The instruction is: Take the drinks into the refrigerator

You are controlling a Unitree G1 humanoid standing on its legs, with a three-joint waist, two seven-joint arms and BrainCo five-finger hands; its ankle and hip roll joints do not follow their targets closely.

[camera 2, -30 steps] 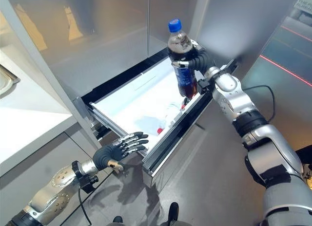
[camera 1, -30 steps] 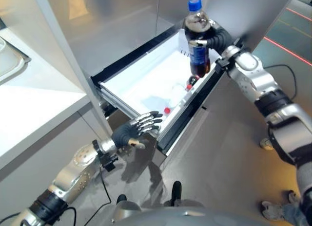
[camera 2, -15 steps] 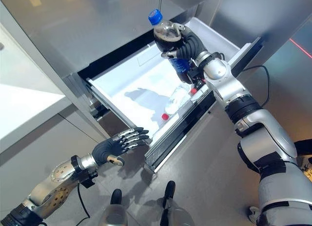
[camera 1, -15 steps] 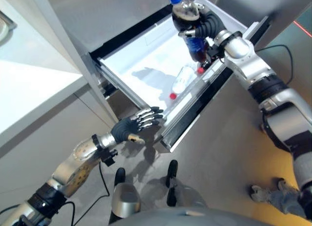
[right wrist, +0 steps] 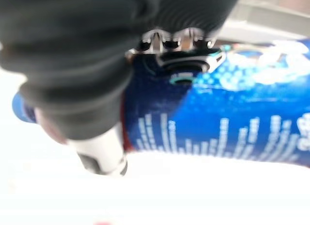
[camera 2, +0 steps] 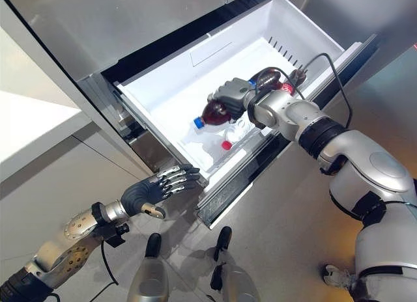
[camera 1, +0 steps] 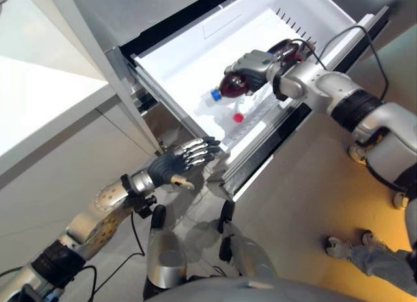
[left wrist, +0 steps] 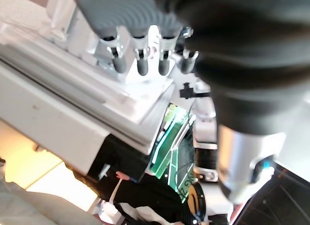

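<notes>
The right hand (camera 2: 229, 94) grips a dark cola bottle (camera 2: 218, 110), lying sideways low inside the open refrigerator drawer (camera 2: 169, 87), above a clear bottle (camera 2: 236, 131). Released carelessly, it could roll onto that one. The left hand (camera 2: 156, 188), fingers spread, hovers near the drawer's corner.

A grey floor (camera 2: 287, 204) lay below the cabinets, turning yellow-orange (camera 1: 365, 204) toward one side. A white countertop (camera 1: 39, 100) sat brightly lit beside a tall brushed-steel front (camera 2: 98, 22). A person's shoes (camera 1: 339, 245) stood on the floor.
</notes>
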